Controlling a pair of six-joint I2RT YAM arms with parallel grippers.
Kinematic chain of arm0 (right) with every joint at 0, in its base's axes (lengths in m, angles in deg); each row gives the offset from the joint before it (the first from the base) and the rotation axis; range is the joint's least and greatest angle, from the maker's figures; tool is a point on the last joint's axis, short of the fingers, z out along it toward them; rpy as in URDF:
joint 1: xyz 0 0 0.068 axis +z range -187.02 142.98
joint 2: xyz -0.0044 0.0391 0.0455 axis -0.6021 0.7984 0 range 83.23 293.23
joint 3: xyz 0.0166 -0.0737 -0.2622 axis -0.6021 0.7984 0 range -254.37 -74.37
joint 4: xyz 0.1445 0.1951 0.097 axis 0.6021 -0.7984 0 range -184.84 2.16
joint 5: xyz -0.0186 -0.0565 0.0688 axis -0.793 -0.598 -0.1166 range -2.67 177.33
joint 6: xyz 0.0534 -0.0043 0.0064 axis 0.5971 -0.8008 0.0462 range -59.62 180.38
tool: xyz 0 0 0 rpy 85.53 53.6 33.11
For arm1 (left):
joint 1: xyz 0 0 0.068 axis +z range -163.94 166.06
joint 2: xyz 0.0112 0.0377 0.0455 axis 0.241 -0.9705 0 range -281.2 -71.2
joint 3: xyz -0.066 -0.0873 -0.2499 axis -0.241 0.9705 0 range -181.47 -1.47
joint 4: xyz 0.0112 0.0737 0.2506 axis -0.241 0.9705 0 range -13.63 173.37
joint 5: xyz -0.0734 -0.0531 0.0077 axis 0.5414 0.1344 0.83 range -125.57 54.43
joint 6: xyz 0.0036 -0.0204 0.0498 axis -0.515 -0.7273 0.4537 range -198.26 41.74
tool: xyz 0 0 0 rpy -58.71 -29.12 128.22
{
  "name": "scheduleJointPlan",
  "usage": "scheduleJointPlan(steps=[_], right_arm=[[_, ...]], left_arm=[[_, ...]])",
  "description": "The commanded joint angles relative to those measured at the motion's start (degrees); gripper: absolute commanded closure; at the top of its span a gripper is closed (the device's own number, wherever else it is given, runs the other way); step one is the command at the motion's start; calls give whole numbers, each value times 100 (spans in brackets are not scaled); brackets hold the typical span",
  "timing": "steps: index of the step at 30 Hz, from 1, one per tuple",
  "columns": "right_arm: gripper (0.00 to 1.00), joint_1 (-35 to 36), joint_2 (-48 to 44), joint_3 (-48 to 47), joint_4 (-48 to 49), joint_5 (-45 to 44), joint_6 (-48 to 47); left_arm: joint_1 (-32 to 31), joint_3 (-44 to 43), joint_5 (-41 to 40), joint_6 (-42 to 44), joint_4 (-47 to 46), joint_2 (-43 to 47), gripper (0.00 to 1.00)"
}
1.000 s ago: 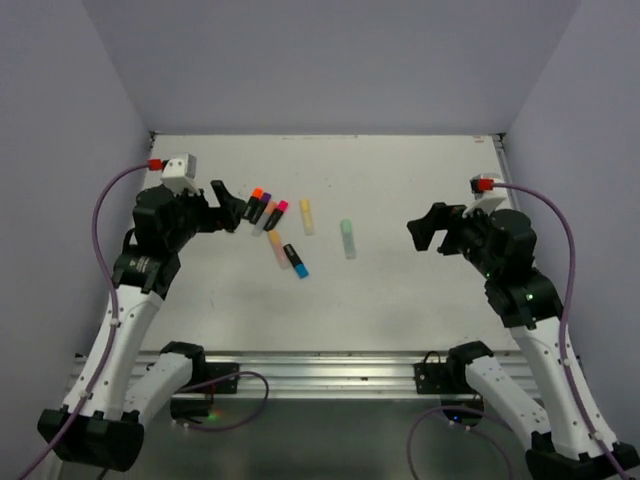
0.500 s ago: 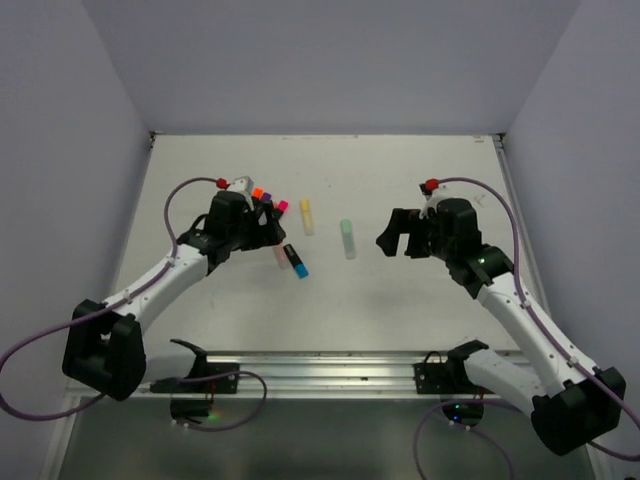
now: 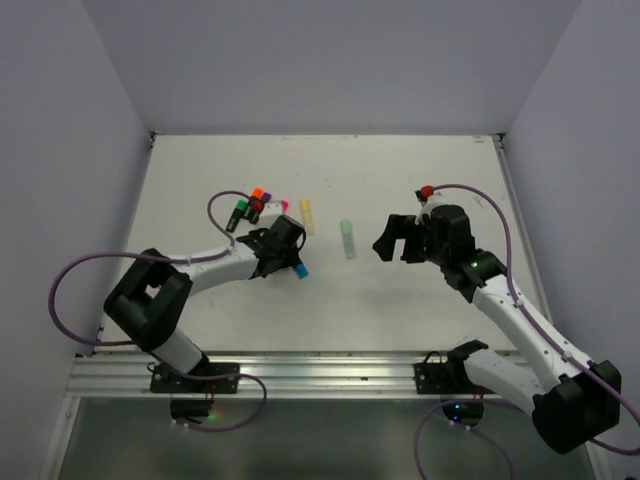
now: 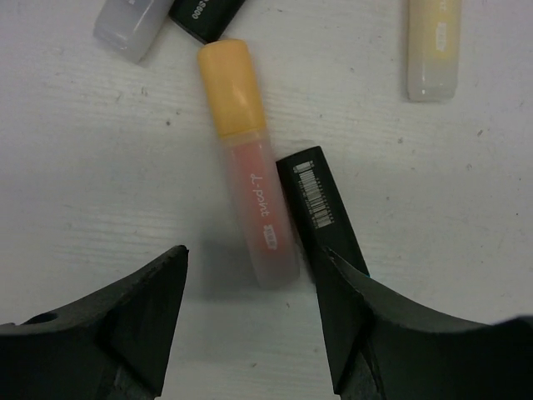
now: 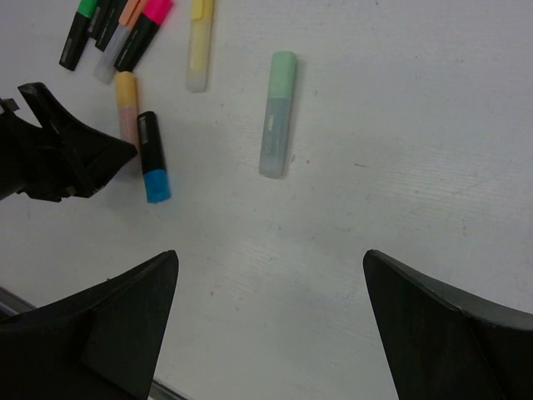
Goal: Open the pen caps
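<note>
While hovering low with the left gripper [image 4: 250, 258] spread wide and holding nothing, aim for the translucent barrel of the peach pen [image 4: 260, 218], lying lengthwise in the gap between the two fingers with its near end level with the tips. Mind the black pen [image 4: 321, 204] just beside it, touching or nearly so, with its near end tucked under the right-hand finger. Avoid a straight descent, likely to land that finger on the black barrel or trap both pens. Shift a little toward the left-hand finger first, or turn the wrist enough to slip one finger between the two barrels. Close on the barrel only, leaving the orange-yellow cap [image 4: 229, 87], farther ahead beyond the fingertips, free to be pulled. Treat the barrel as smooth and prone to roll, so squeeze squarely across its middle. Bring the right gripper [image 5: 268, 258], likewise gaping and empty above the bare table [image 5: 433, 150], past the mint pen [image 5: 277, 117] lying ahead of it and over to the cluster ahead and to its left, to pinch that cap. Pull along the pen's axis, never sideways, and brace for a sudden snap release. Leave the yellow pen [image 4: 433, 50], ahead and to the right, for later.
</note>
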Motion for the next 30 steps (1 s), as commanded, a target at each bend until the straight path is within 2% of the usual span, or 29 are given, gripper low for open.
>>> scheduleJointPlan(steps=[1, 7, 14, 21, 30], right_arm=[[1, 20, -63, 33, 300, 9, 46], [1, 20, -142, 68, 300, -8, -6], [1, 20, -125, 94, 353, -26, -6], [1, 28, -116, 138, 406, 35, 38], [1, 20, -169, 156, 406, 79, 46]], left_arm=[[-219, -467, -855, -337, 113, -322, 35], [-263, -731, -1111, -328, 359, -666, 41], [-272, -592, -1076, -337, 376, -701, 51], [-263, -389, -1006, -275, 297, -736, 55], [-193, -319, -918, -74, 201, -842, 53]])
